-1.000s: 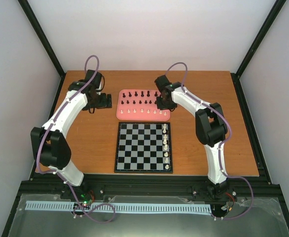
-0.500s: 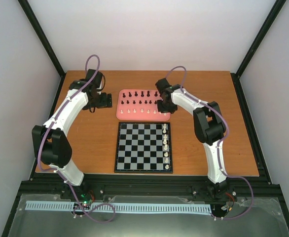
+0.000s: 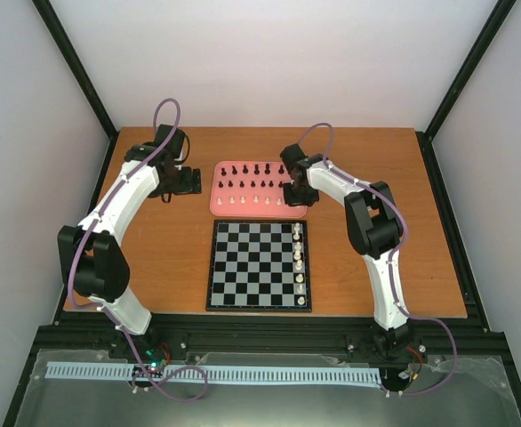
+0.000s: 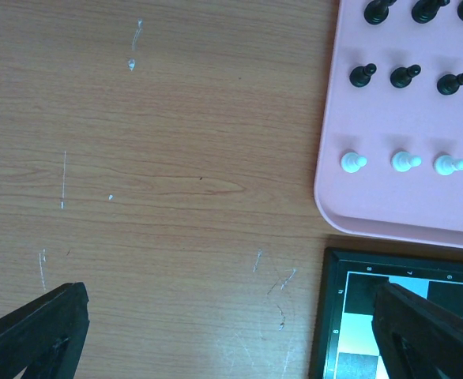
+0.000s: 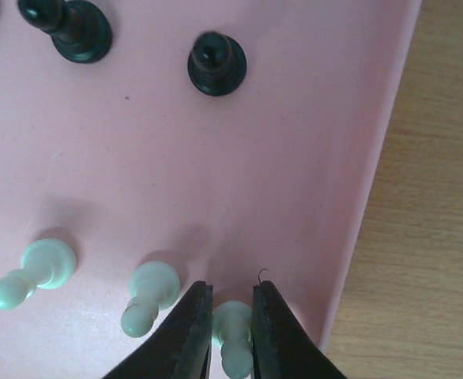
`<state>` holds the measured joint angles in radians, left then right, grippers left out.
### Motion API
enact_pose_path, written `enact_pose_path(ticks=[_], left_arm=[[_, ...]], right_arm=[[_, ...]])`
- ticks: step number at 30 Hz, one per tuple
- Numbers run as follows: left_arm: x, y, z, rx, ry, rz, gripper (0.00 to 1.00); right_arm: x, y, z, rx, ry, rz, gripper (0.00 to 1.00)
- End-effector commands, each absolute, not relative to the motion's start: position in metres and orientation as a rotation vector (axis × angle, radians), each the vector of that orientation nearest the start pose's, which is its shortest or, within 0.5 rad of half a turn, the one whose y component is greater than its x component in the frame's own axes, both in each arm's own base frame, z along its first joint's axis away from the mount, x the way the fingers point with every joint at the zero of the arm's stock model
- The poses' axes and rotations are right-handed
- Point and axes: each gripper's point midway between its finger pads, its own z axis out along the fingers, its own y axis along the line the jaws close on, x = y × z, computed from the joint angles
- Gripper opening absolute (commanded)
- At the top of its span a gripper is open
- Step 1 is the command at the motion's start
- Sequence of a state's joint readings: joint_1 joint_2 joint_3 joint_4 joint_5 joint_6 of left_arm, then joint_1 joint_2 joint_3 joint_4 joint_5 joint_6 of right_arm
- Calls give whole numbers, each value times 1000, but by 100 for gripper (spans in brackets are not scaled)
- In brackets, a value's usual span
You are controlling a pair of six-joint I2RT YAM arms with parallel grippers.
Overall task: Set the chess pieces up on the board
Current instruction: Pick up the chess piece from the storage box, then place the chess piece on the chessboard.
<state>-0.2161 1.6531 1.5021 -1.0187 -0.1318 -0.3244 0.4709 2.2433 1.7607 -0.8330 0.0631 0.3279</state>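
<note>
Board: the board (image 3: 243, 267) is laid flat on the desk (image 3: 154, 258), in front of the two arm bases.
Set pieces: a file of cream-white pieces (image 3: 299, 264) is stood along the board's 3 o'clock edge.
Left arm: the left gripper (image 4: 230, 304) is held over bare desk at 9 o'clock of the tray. Its fingers (image 4: 42, 332) are spread wide with nothing between them.
Tray: the pink tray (image 4: 389, 209) is placed just beyond the board, at 12 o'clock.
Right arm: the right gripper (image 5: 231, 294) is lowered at the tray's 4 o'clock corner. Its fingers (image 5: 188, 332) are closed onto a white pawn (image 5: 235, 355), which is stood on the tray.
Waiting pieces: black pieces (image 3: 245, 169) are ranked in the far rows, with a cream-white row nearer.
</note>
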Motion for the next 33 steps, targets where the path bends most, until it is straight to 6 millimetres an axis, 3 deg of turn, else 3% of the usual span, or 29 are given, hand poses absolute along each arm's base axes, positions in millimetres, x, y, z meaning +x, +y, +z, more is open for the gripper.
enact_pose_path(ticks=[1,6,12,16,20,23,28,33], left_arm=[[389,-62,184,-167,2698,37,100],[390,-62,186,-167,2693,34,100],[388,-63,188,-168,2687,22,100],[387,-63,189,-168,2682,18,100],[385,-64,188,-166,2682,10,100],[384,-64,187,-165,2685,6,100],[386,-66,188,-165,2681,-6,100],[386,-66,188,-166,2681,-5,100]], right_arm=[[449,211,22,-191,2869,64,14],[451,210,34,-196,2846,57,10],[452,205,80,-198,2775,54,9],[439,209,113,-214,2742,87,9],[408,227,131,-283,2744,145,9],[379,244,128,-328,2766,211,9],[338,262,97,-392,2834,287,9],[326,265,81,-428,2845,280,9]])
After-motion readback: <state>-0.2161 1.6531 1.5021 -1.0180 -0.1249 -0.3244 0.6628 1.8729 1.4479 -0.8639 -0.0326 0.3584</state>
